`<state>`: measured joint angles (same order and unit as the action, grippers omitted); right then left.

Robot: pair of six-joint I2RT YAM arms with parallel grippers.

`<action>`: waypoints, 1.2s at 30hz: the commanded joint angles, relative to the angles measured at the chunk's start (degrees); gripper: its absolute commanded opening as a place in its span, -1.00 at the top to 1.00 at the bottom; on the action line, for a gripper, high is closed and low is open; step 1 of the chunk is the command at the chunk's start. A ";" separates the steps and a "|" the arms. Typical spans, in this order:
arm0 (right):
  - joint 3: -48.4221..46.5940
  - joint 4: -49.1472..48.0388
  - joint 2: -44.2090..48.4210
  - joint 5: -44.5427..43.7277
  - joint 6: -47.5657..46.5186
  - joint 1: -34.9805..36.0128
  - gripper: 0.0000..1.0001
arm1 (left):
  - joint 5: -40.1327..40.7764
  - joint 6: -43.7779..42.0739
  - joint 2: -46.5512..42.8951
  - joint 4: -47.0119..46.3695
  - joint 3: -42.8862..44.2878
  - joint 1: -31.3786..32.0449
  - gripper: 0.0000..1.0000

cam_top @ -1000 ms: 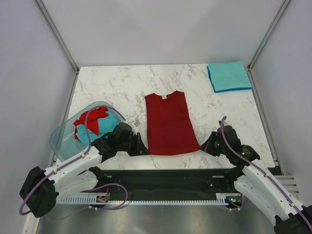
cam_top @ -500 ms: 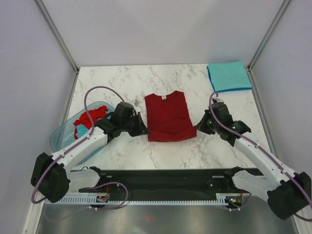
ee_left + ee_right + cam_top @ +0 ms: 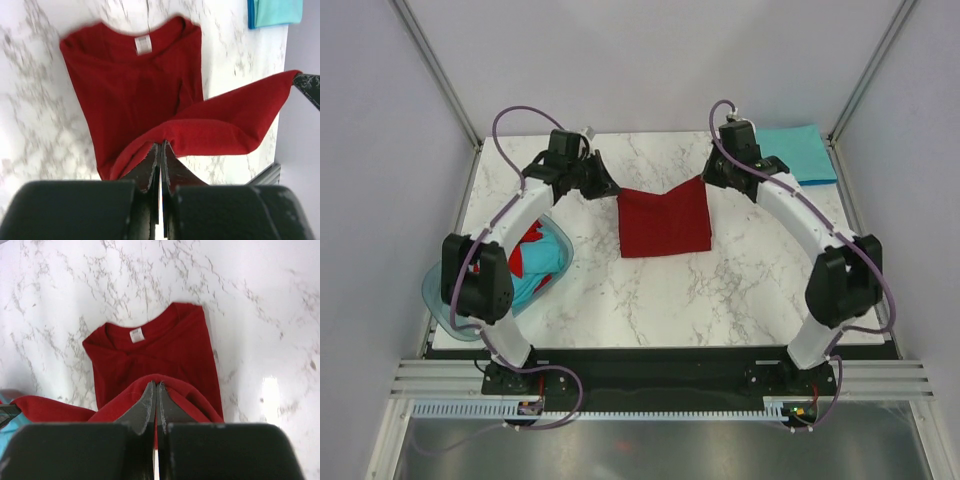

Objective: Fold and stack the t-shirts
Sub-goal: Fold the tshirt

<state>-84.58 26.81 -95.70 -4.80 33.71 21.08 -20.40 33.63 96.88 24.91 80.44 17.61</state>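
My left gripper (image 3: pixel 607 188) and right gripper (image 3: pixel 704 180) each pinch a hem corner of the dark red t-shirt (image 3: pixel 665 222), raised over its upper half to fold it double.

I can read no writing anywhere. The one label I see is the small white tag (image 3: pixel 142 44) sewn inside the neck of the dark red cotton short-sleeved t-shirt (image 3: pixel 125 90). From both my wrist views it shows only as a pale rectangle with faint grey marks, too small and blurred to read as letters or numbers.
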 commanded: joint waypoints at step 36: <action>-10.00 0.35 -22.69 30.02 -22.90 -10.80 -0.06 | -6.31 -11.48 24.93 -0.21 20.90 -3.37 0.32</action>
<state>-97.49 25.82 -121.84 20.60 15.18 10.00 -24.08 26.13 123.96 25.23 102.72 12.45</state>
